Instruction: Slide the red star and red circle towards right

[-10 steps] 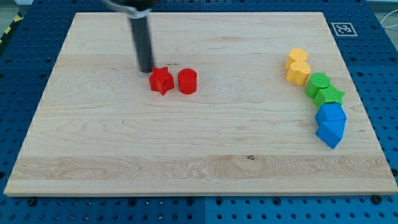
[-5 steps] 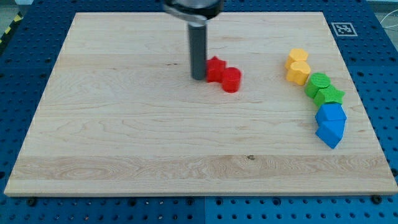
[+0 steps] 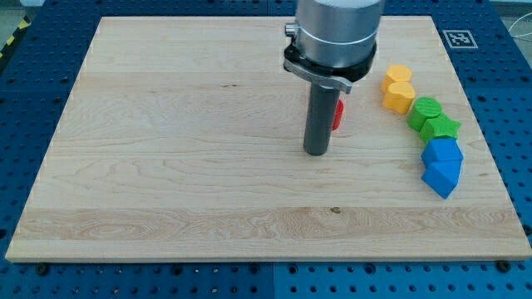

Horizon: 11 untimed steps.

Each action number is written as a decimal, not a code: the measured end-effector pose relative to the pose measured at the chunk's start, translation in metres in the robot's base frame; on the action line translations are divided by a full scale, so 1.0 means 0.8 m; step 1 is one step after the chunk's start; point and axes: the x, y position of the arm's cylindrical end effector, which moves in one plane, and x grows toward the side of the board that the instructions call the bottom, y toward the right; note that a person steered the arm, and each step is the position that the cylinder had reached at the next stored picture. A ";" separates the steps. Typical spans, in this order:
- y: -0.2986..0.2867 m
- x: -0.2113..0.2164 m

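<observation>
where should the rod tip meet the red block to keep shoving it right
Judging from this frame: press on its view-left face and push toward the view's right. Only a sliver of one red block shows, just right of the rod; its shape and the second red block are hidden. My tip sits below and left of that sliver, so it would need to come up level first. The yellow blocks lie further right.
</observation>
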 end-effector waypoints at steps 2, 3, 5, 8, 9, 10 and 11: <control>0.005 -0.092; 0.005 -0.108; 0.024 -0.014; 0.024 -0.102; 0.011 -0.137; 0.006 -0.171; 0.006 -0.180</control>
